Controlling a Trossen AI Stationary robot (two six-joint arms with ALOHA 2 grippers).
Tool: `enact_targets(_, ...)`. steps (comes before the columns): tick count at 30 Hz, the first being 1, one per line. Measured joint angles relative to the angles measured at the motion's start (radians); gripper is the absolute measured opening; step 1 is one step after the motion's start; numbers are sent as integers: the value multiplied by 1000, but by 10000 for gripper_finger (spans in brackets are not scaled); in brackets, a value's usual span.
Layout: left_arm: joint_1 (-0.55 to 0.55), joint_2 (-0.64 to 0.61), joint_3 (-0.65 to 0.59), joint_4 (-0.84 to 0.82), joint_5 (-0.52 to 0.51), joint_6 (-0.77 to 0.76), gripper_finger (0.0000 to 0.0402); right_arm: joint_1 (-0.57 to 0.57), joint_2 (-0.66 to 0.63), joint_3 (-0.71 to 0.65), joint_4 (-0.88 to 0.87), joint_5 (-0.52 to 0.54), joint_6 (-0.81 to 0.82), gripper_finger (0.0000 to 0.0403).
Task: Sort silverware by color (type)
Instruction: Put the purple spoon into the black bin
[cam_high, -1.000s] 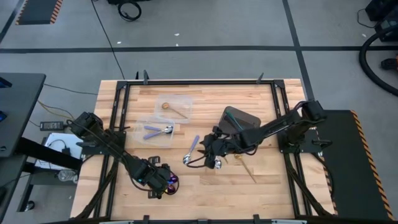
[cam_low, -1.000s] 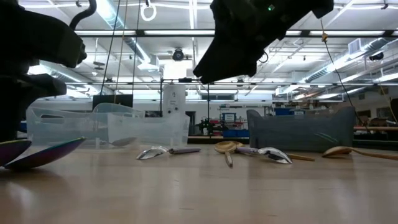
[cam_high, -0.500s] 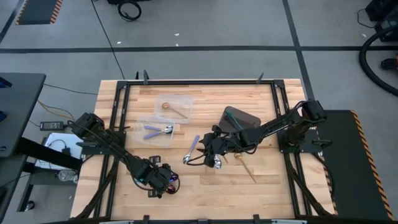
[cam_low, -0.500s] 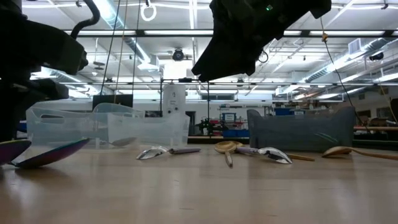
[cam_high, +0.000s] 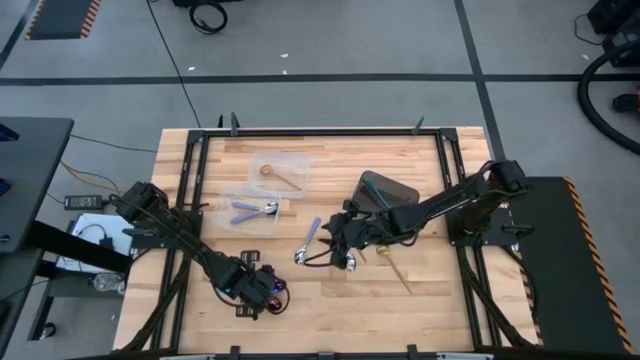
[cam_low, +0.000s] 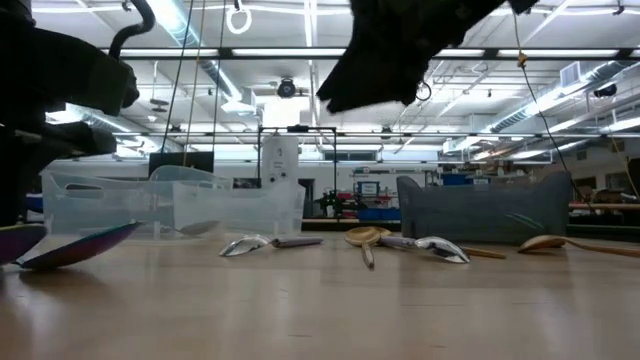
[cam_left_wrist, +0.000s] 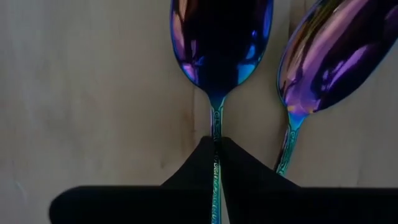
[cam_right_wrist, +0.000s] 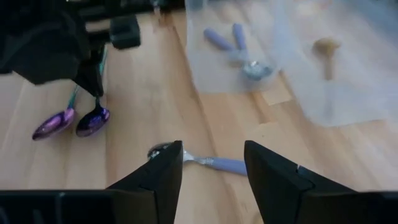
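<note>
Two iridescent blue-purple spoons (cam_left_wrist: 221, 43) (cam_left_wrist: 329, 62) lie side by side near the table's front left. My left gripper (cam_high: 262, 290) is shut on the handle of one of them. A silver spoon with a lilac handle (cam_right_wrist: 205, 160) lies mid-table, and my right gripper (cam_right_wrist: 212, 165) hangs open above it, a finger on either side, touching nothing. Gold spoons (cam_high: 395, 268) and another silver one (cam_low: 430, 245) lie further right on the wood. My left gripper pinches the teal handle (cam_left_wrist: 216, 134) of one iridescent spoon between its two fingertips, a short way behind the bowl. The fingers come from above, pointing down, one on each side of the handle. The spoon's bowl (cam_right_wrist: 93, 121) lies on the table.
Two clear plastic containers stand at the far left: one (cam_high: 280, 170) holds a gold spoon, the other (cam_high: 255, 210) silver spoons with lilac handles. A dark grey bin (cam_high: 385, 192) stands right of centre, behind my right arm. Bare wood lies along the near edge.
My left gripper has shut on the iridescent spoon's handle, staying low over the table. My right gripper has risen a little above the silver spoon and stays open. The spoons have not moved.
</note>
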Motion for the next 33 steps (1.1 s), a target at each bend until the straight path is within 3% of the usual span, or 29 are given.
enact_targets(4, 1, -37, 19, -82, -81, 11, 17, 25, -66, 1, -30, 68, -14, 177)
enact_targets(9, 11, -79, 20, -129, -111, 8, 17, 57, -97, 1, -44, 136, -35, 172)
enact_targets(17, 11, -152, 23, -129, -225, 0, 17, 65, -97, 1, -58, 139, -26, 171)
enact_targets(28, 12, -284, 23, -118, -545, 2, 17, 75, -97, 1, -51, 103, -39, 171)
enact_targets(33, 23, -303, 24, -36, -641, 77, 17, 85, -96, 0, -31, 131, -50, 171)
